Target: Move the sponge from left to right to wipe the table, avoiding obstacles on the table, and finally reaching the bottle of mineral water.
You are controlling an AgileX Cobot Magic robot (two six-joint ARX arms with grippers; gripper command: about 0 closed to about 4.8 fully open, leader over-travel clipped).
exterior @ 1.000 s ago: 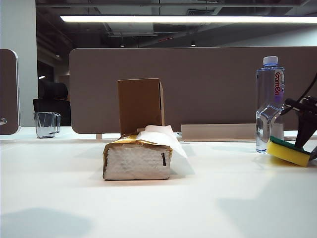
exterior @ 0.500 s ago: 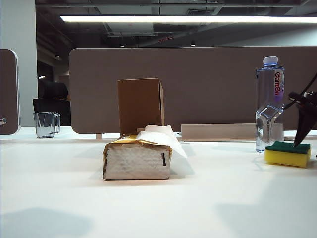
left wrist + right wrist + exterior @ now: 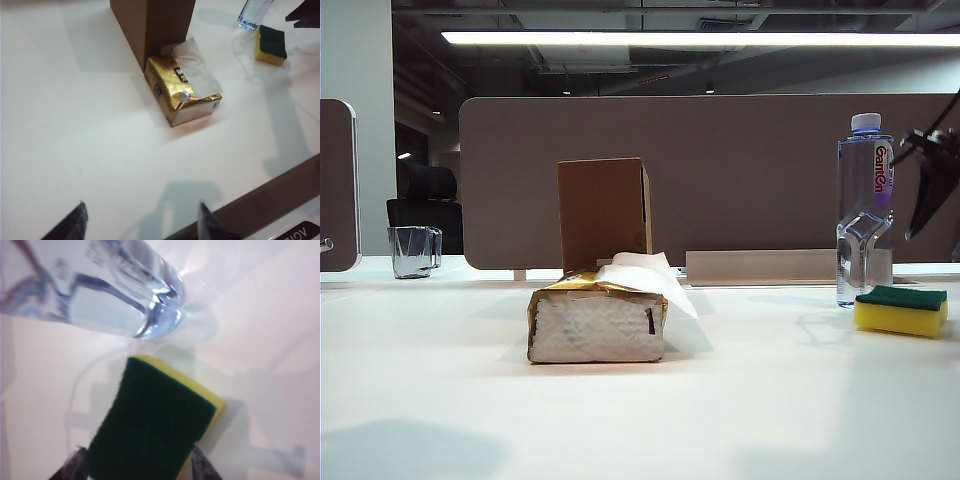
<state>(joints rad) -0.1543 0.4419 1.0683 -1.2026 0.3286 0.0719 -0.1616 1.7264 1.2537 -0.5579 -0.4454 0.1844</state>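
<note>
Right gripper [image 3: 135,467] apparently open above sponge [image 3: 155,427]; left gripper [image 3: 140,225] open

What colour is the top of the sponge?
Dark green on the sponge, yellow underneath; the right wrist view shows it best.

My right gripper [image 3: 932,190] hangs in the air at the far right edge, above the sponge [image 3: 901,311] and clear of it, its dark fingers pointing down. The sponge lies flat on the table [image 3: 640,400], green face up, just right of the bottle of mineral water [image 3: 865,210]. At centre sits the tissue pack [image 3: 600,318], with the brown cardboard box [image 3: 604,213] upright behind it. A glass mug [image 3: 415,250] stands far left.
</note>
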